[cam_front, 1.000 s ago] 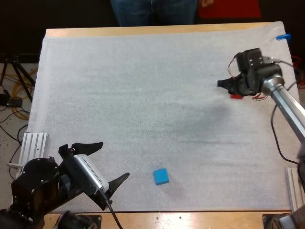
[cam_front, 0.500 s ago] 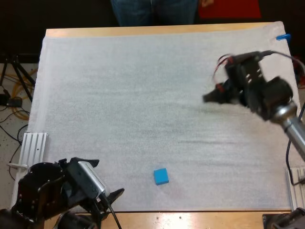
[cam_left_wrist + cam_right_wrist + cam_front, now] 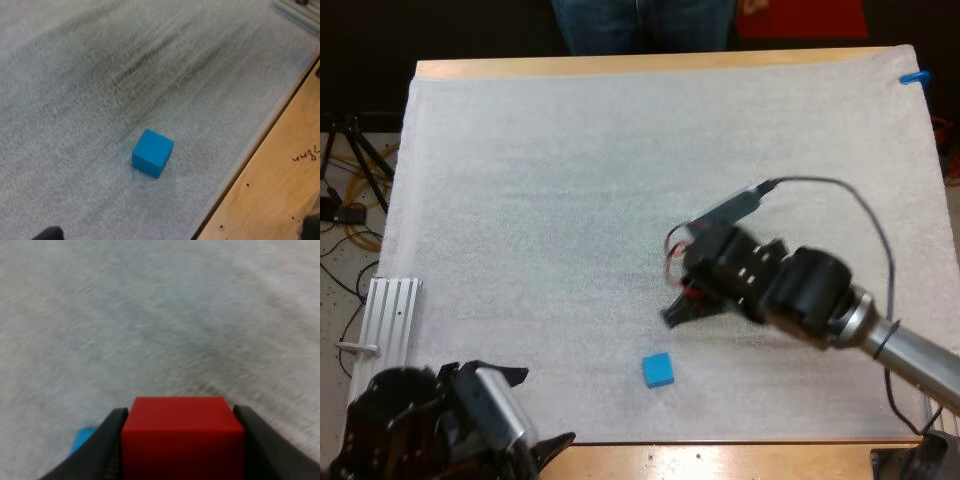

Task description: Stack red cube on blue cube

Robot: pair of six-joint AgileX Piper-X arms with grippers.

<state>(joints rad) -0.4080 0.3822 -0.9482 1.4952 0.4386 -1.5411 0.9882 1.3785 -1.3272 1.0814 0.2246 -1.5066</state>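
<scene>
The red cube [image 3: 182, 437] is clamped from both sides by the right pincer [image 3: 678, 312], which is held over the mat [image 3: 570, 180] just beyond the blue cube [image 3: 658, 369] and apart from it. The blue cube is seen lying on the mat near the counter's [image 3: 720, 458] near edge. The left pincer [image 3: 535, 410] is held wide with nothing between its 2 fingers, at the mat's near left corner.

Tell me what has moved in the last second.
The right gripper, shut on the red cube, swept from the far right of the mat toward the middle and now sits just beyond the blue cube. The left gripper, open, drew back toward the near left corner. The blue cube stayed put.
</scene>
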